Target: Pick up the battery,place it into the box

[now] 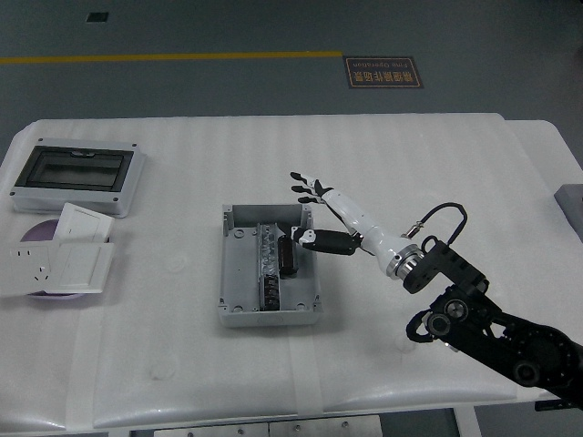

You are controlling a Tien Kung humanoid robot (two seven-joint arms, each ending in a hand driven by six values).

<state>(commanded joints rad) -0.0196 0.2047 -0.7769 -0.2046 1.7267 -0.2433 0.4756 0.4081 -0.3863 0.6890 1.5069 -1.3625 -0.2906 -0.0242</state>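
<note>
The grey open box [239, 284] sits at the middle of the table. A dark cylindrical battery [286, 256] lies inside it, on its right half, beside the black terminal strip [267, 264]. My right hand [309, 211] reaches in from the lower right and hovers over the box's right rim. Its fingers are spread and hold nothing; the thumb [312, 238] is just right of the battery. The left arm is out of view.
A grey enclosure with a dark window lid [76, 173] stands at the far left. White wall sockets [59, 261] lie on a purple disc [36, 232] below it. A grey object [572, 202] shows at the right edge.
</note>
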